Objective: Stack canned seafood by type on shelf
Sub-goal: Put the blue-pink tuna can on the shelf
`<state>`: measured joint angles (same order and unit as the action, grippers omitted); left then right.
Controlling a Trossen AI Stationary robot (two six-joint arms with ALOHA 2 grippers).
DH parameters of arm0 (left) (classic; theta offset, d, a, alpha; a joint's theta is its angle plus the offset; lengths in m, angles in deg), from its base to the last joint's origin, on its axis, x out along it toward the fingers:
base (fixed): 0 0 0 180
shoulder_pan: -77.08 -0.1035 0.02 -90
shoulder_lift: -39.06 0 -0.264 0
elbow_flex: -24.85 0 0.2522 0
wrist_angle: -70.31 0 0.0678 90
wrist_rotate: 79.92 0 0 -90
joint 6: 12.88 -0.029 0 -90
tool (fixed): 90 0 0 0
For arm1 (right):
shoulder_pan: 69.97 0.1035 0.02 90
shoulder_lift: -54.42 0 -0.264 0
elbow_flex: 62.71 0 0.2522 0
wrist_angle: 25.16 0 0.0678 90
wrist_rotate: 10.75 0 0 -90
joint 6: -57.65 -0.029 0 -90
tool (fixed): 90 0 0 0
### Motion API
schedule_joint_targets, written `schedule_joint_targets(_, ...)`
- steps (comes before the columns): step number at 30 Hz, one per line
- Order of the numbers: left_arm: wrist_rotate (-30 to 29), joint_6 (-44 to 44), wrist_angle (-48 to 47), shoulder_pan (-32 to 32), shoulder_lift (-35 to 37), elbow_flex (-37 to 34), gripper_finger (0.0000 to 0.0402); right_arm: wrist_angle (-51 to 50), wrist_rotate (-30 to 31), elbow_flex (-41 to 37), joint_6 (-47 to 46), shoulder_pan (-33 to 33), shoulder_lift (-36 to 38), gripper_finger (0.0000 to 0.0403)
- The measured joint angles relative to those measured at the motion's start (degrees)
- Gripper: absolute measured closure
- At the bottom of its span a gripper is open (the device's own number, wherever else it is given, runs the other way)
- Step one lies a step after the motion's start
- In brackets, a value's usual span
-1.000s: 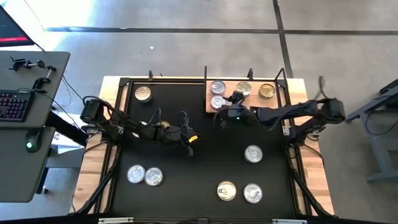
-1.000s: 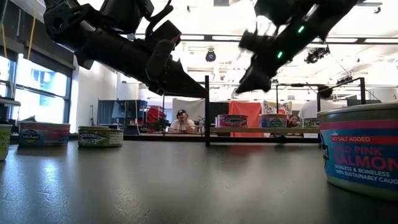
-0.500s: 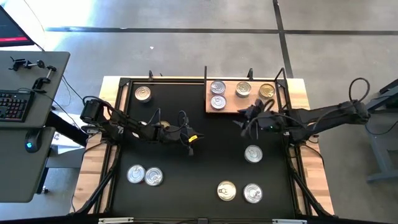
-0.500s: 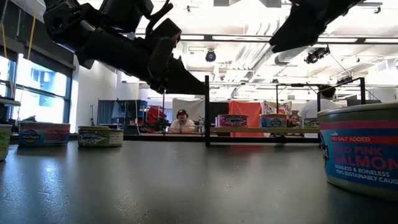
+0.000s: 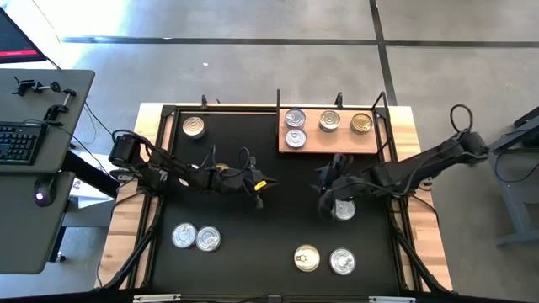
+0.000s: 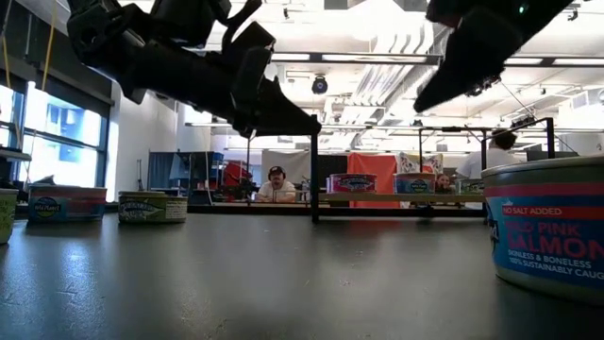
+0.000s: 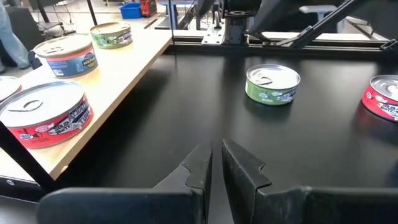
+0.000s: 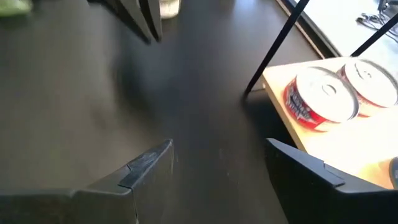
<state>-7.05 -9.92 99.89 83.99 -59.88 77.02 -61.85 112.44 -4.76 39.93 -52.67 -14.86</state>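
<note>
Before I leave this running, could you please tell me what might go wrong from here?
1. The right hand hangs open beside a loose can on the table; a descent slightly off-centre could knock it aside instead of gripping it.
2. The shelf already holds four cans, two close together; placing another there could bump them.

We have even, bright daylight from above in the high view, with soft, faint shadows on the black table (image 5: 253,227). At table height the ceiling lights (image 6: 396,24) blow out white, so both arms hang as dark silhouettes, and the near salmon can (image 6: 547,231) sits sharp, in focus. The table's surface picks up a dull sheen there. The right wrist view is smeared with blur; the left wrist view is crisp, its tin lids (image 7: 272,76) glinting.
</note>
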Motion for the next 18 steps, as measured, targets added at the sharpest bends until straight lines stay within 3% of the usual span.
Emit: schedule_joint_targets(18,-0.1,1.4,0.0,0.4,0.0,0.0,0.0371,0.1,-0.4,0.0,-1.3,0.0,-5.7,0.0161)
